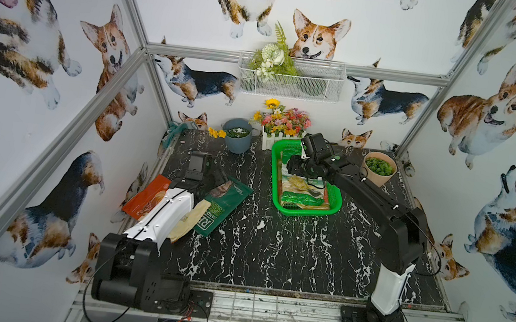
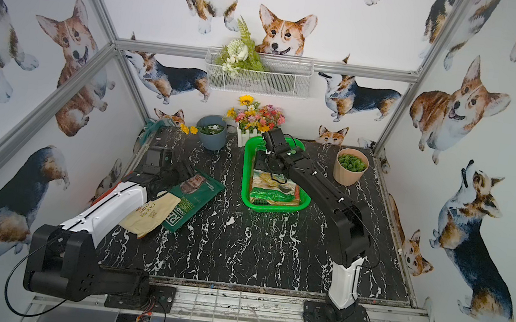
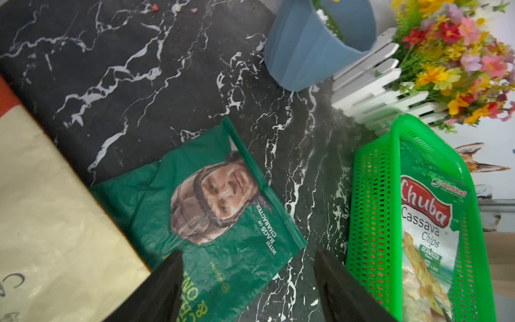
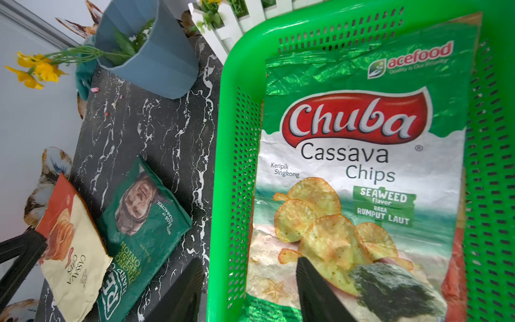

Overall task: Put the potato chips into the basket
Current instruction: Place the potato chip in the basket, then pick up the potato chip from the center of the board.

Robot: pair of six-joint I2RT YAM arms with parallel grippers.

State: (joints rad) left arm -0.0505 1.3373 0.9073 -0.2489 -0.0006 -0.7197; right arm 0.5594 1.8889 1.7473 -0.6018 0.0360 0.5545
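The green basket [image 1: 274, 174] [image 2: 247, 174] [image 4: 231, 139] stands on the far middle of the table. A green-white "Chuba" chips bag [image 1: 301, 193] [image 2: 275, 189] [image 4: 359, 172] lies flat in it, over the orange edge of another bag [image 4: 457, 264]. My right gripper [image 1: 294, 166] [image 4: 248, 281] is open, with both fingers above the basket. At the left, a dark green bag [image 1: 227, 203] [image 3: 211, 212] lies on the table, overlapped by an orange-and-cream bag [image 1: 146, 198] [image 4: 72, 251]. My left gripper [image 1: 213, 179] [image 3: 248, 273] hovers open over the dark green bag's end.
A blue pot [image 1: 236, 138] and a white picket flower box [image 1: 282, 134] stand at the back edge, close to the basket. A peach pot [image 1: 379, 169] sits at the back right. A white wire basket [image 1: 314, 84] hangs on the back wall. My left arm [image 1: 161, 216] crosses the orange-and-cream bag.
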